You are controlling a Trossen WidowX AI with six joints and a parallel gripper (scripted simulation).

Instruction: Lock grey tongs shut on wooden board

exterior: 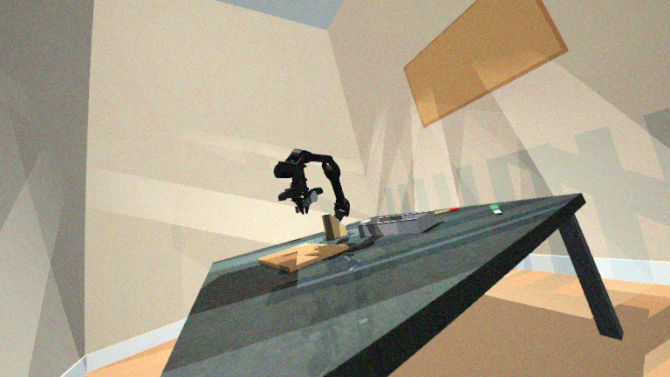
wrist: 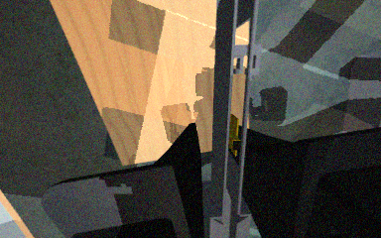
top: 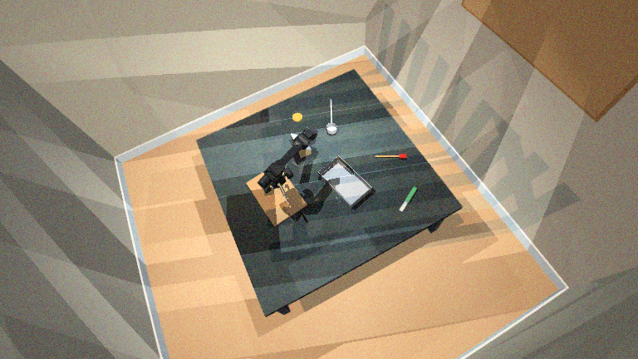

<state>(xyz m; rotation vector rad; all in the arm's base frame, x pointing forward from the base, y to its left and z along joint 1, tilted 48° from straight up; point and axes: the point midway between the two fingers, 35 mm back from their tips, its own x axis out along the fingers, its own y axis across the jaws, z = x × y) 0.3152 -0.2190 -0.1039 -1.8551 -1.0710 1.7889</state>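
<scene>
My gripper (top: pixel 281 184) (exterior: pixel 304 210) (wrist: pixel 205 127) is shut on the grey tongs (top: pixel 285 195) (exterior: pixel 313 196) (wrist: pixel 222 89), high above the wooden board (top: pixel 270 207) (exterior: pixel 276 260) (wrist: pixel 134 89). In the wrist view the two tong arms run close together, nearly parallel, with a narrow gap and a yellow piece (wrist: pixel 233 133) between them. Whether they are locked, and which end points up, I cannot tell. The roasting tin (top: pixel 350 185) (exterior: pixel 399 224) stands beside the board with no tongs on it.
A wooden block (top: pixel 305 151) (exterior: pixel 334 226) stands near the arm's base. A yellow disc (top: pixel 296 116) and a long-handled white cup (top: pixel 331 128) lie at the back. A red-ended stick (top: pixel 402 156) and a green-and-white marker (top: pixel 409 195) lie beyond the tin.
</scene>
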